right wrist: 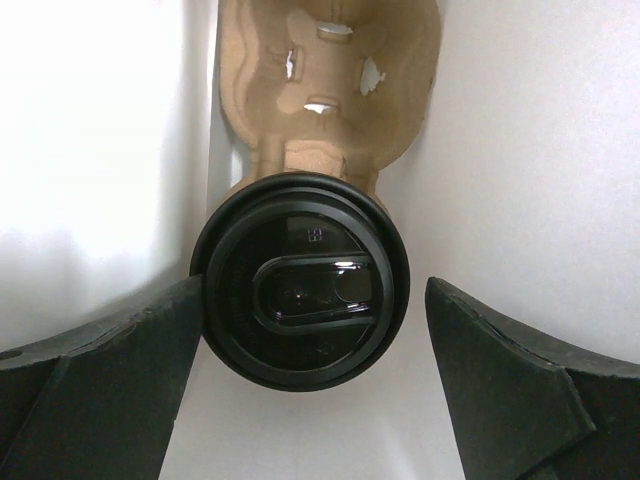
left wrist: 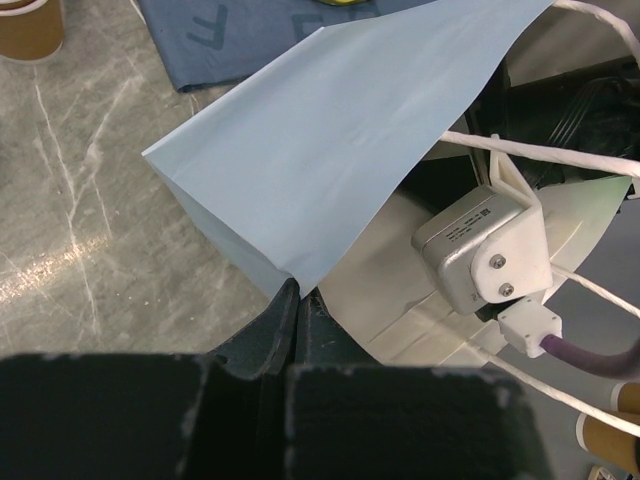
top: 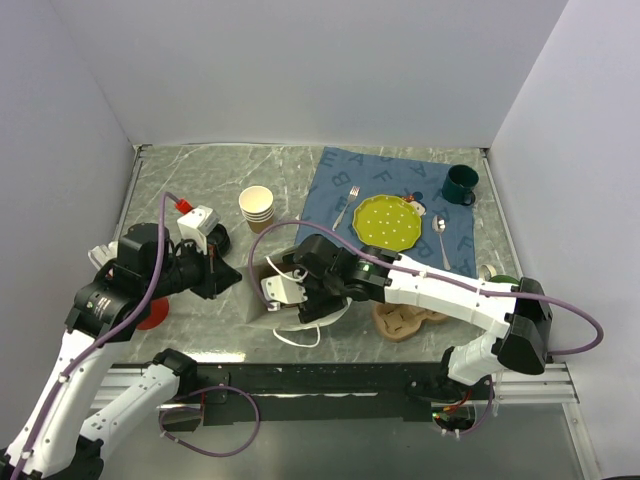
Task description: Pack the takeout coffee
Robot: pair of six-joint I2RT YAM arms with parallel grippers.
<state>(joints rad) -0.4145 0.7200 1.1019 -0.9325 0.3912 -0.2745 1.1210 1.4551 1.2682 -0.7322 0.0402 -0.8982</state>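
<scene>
- Pinches the lip of the white paper bag (left wrist: 330, 150) in the left gripper (left wrist: 298, 292), jaws fully closed on the paper beside a fold. Could lose that thin bite under any tug from the other arm, letting the mouth sag shut over the cup.
- Could also crease or tear the bag wall by pulling sideways against the arm reaching inside.
- Reaches deep into the bag with the right gripper (right wrist: 312, 300), spread wide on either side of the takeout coffee (right wrist: 300, 285); grips nothing by the look of it, with one finger (right wrist: 110, 370) at or just beside the lid's rim and the other clearly apart.
- Shows the takeout coffee inside the bag, black lid facing the wrist camera, at the near end of a cardboard carrier (right wrist: 330, 90); cannot tell whether seated in a pocket or merely resting against it.
- Might tip or drag the cup on the way out through a brush of that near finger against the lid; might pop the lid and spill with a harder knock.
- Could snag the white cord handles (left wrist: 540, 155), running close past the grey camera housing (left wrist: 480, 250) on the right wrist, and haul bag and contents along on retreat.
</scene>
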